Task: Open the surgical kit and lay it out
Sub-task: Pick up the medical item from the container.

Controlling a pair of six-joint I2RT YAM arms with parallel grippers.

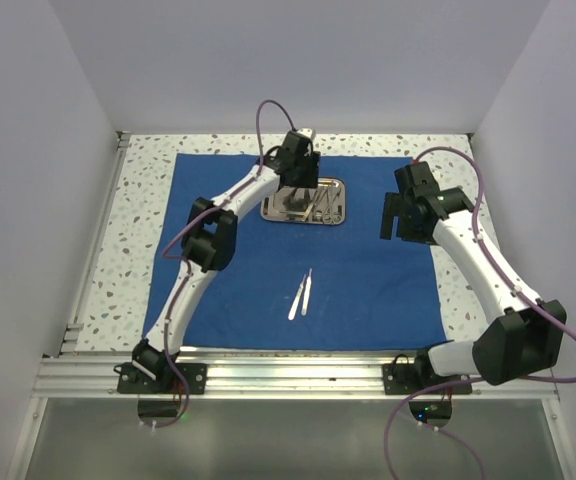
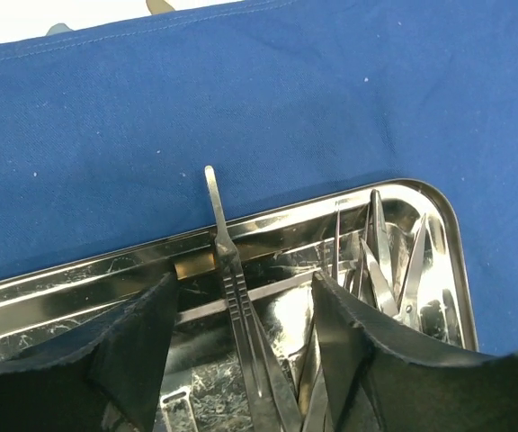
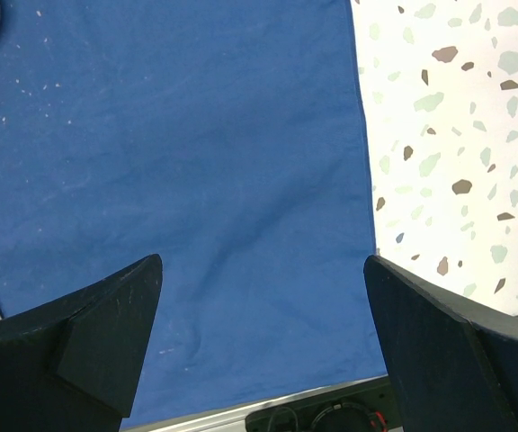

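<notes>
The surgical kit's royal-blue cloth (image 1: 368, 290) lies spread flat on the table. Its shiny steel tray (image 1: 304, 221) sits at the back centre with several silver instruments in it. Two thin silver instruments (image 1: 301, 293) lie side by side on the cloth in front of the tray. My left gripper (image 1: 298, 185) hangs over the tray. In the left wrist view its jaws (image 2: 244, 279) stand open either side of a slim ribbed scalpel handle that leans over the tray rim (image 2: 79, 261), with a gap on both sides. Scissors (image 2: 394, 270) lie in the tray's right end. My right gripper (image 3: 261, 261) is wide open and empty above the cloth's right part.
Speckled terrazzo table (image 3: 457, 135) shows beyond the cloth's right edge. An aluminium rail (image 1: 298, 375) runs along the near edge by the arm bases. White walls enclose the left, back and right sides.
</notes>
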